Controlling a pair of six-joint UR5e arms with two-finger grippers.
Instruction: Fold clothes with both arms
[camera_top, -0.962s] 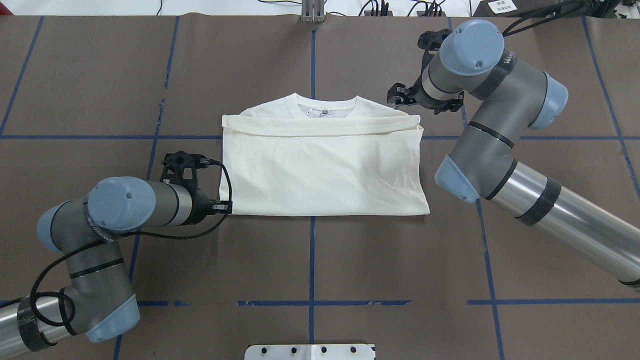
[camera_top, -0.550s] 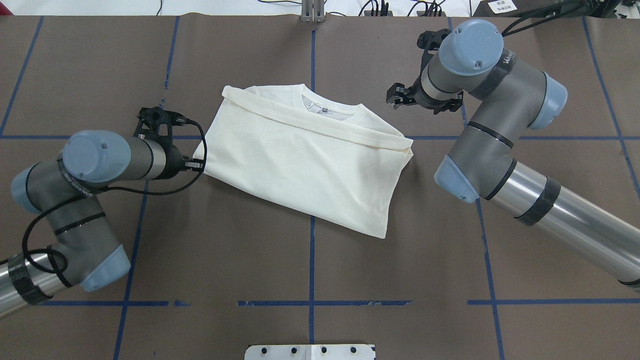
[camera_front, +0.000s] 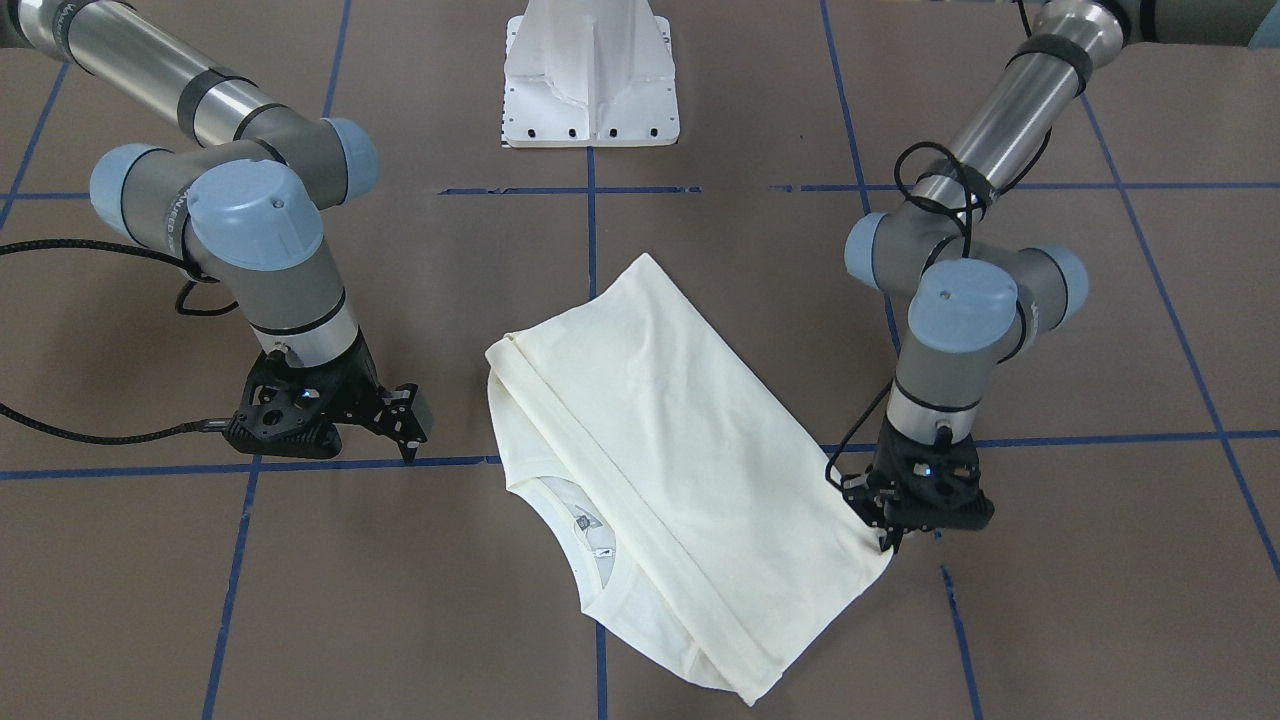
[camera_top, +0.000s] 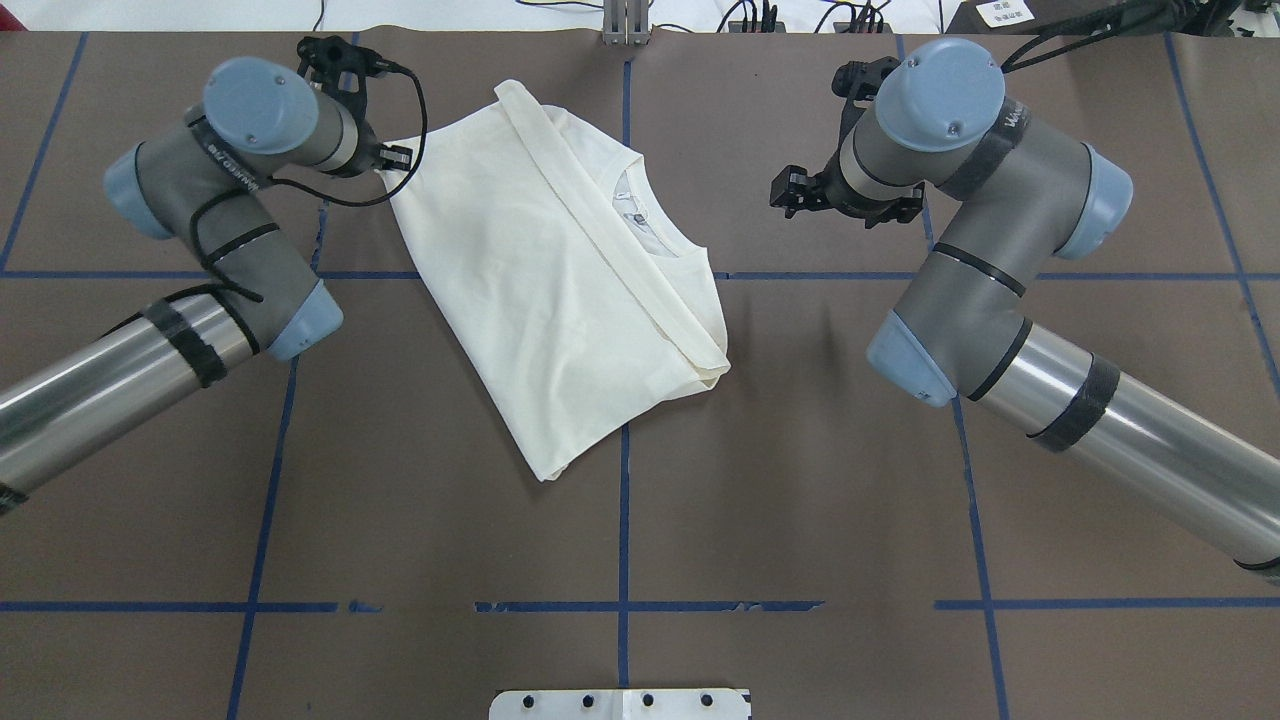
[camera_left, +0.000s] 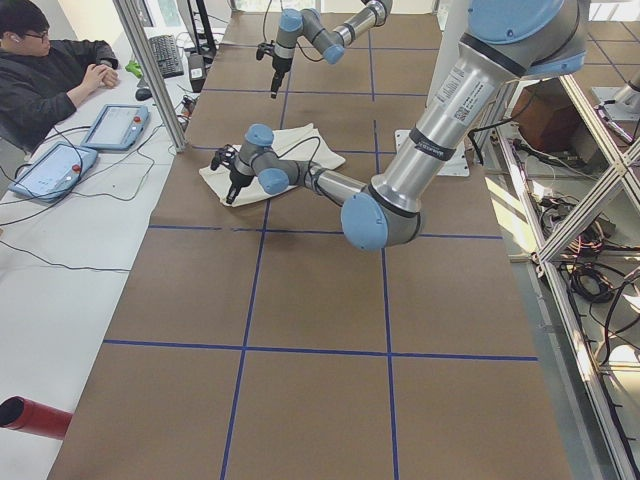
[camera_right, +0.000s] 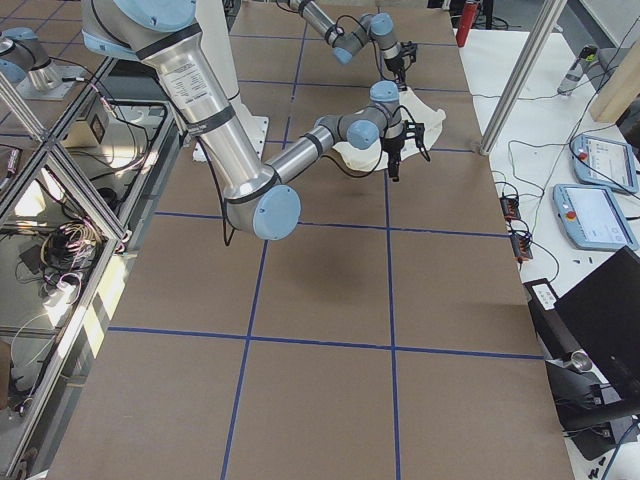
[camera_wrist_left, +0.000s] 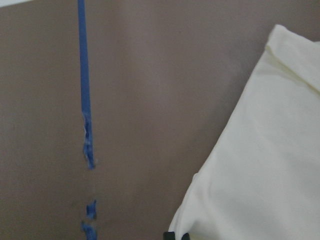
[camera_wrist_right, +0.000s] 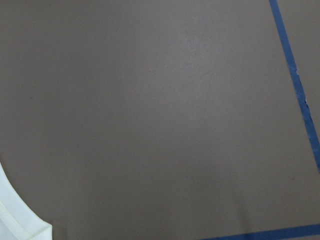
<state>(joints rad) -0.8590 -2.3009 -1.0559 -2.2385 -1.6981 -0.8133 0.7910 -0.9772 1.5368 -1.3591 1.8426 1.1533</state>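
Observation:
The clothes are one cream long-sleeved T-shirt (camera_top: 540, 300), folded into a rectangle and lying diagonally on the brown table, plain side up. Its collar and label (camera_front: 585, 530) show at one edge. My left gripper (camera_top: 393, 165) is shut on the shirt's far-left corner, also seen in the front view (camera_front: 888, 545). The left wrist view shows that corner of the shirt (camera_wrist_left: 260, 165) just above the fingertips (camera_wrist_left: 175, 235). My right gripper (camera_top: 785, 192) hangs open over bare table to the shirt's right, holding nothing (camera_front: 412, 428). Only a shirt edge (camera_wrist_right: 15, 220) shows in the right wrist view.
Blue tape lines (camera_top: 622, 500) divide the brown table into squares. The white pedestal base (camera_front: 590, 75) stands at the robot's side. A person (camera_left: 50, 70) sits at a side bench with tablets (camera_left: 115, 125) beyond the table's far edge.
My left gripper has swept from the near left to the far left, dragging the shirt's corner. The shirt has turned from square-on to diagonal. The right arm has barely moved.

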